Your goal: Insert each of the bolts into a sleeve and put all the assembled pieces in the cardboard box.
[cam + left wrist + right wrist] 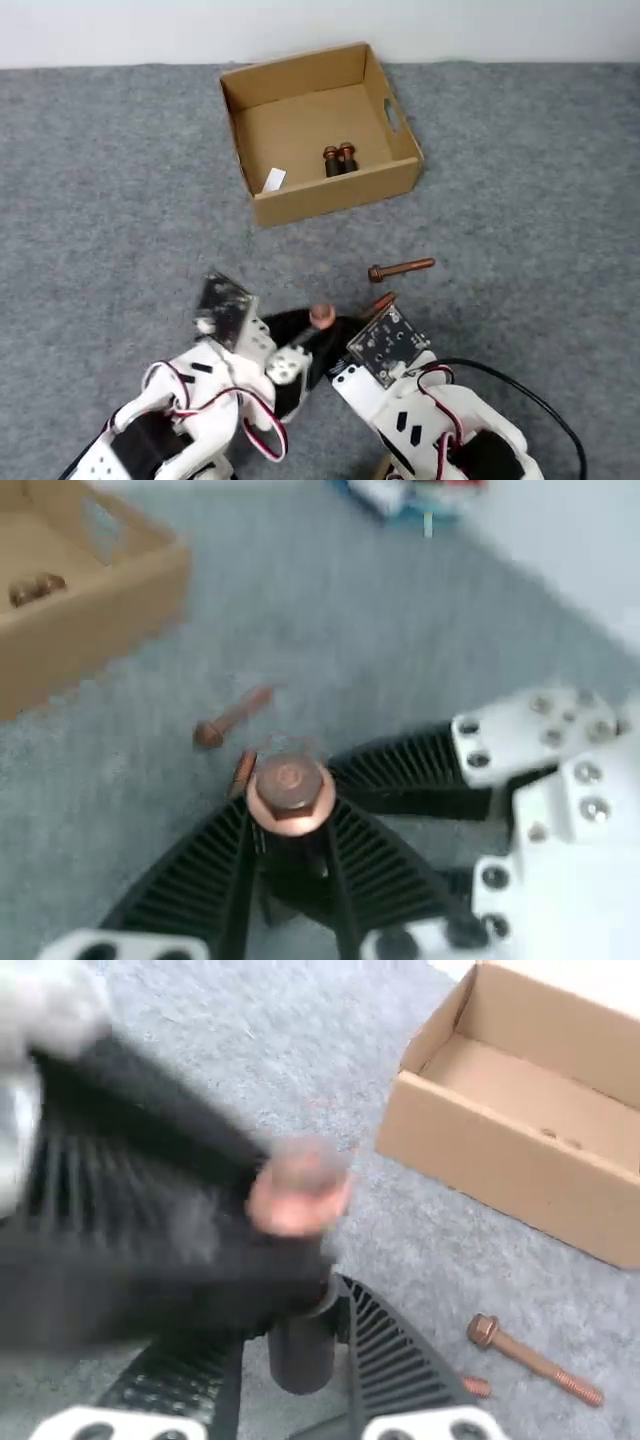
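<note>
My left gripper [290, 830] is shut on a copper bolt [290, 790], whose hex head faces the camera. My right gripper [300, 1365] is shut on an upright black sleeve [300, 1345]. The bolt head [297, 1195] sits right above the sleeve's top, and the shank is hidden. From above, the two grippers meet at the bolt head [321, 316], between the arms at the table's front. A loose bolt [400, 268] lies on the carpet beyond them. Another bolt [380, 303] is partly hidden by the right arm. The cardboard box [300, 205] holds two assembled pieces [338, 158].
The table top is grey carpet [120, 200]. The box stands at the back centre, with a white label [274, 180] on its floor and a handle cut-out [392, 116] in its right wall. Colourful items [420, 495] lie far off in the left wrist view.
</note>
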`<control>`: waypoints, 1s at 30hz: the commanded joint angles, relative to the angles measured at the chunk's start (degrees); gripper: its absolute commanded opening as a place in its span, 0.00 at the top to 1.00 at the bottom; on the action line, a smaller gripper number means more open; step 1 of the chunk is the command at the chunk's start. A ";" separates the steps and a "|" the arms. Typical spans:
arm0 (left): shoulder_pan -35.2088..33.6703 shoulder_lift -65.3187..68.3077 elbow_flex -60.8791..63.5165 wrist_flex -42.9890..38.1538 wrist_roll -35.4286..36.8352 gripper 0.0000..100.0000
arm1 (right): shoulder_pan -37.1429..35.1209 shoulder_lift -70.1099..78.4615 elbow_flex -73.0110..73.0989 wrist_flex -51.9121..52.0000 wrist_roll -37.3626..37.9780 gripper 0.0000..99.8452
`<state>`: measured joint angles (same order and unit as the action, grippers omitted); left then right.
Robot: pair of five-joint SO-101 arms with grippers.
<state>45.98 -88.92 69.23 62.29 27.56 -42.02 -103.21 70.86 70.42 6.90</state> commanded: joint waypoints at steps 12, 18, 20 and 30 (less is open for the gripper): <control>-1.67 -0.09 1.71 2.90 -6.86 0.72 | -0.04 -0.31 -0.79 -1.71 0.62 0.99; -6.42 -0.09 -7.16 9.67 -6.86 0.72 | 4.70 -0.40 -0.70 -1.63 0.53 0.99; -9.23 -0.44 -10.42 11.16 -6.86 0.72 | 7.78 -0.40 -0.70 -1.71 0.09 0.99; -32.62 -0.53 -3.74 11.52 -7.12 0.98 | 19.74 13.49 -11.87 -10.07 -4.84 0.99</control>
<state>18.81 -89.63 62.73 74.77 20.88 -25.85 -97.14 66.90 64.35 3.38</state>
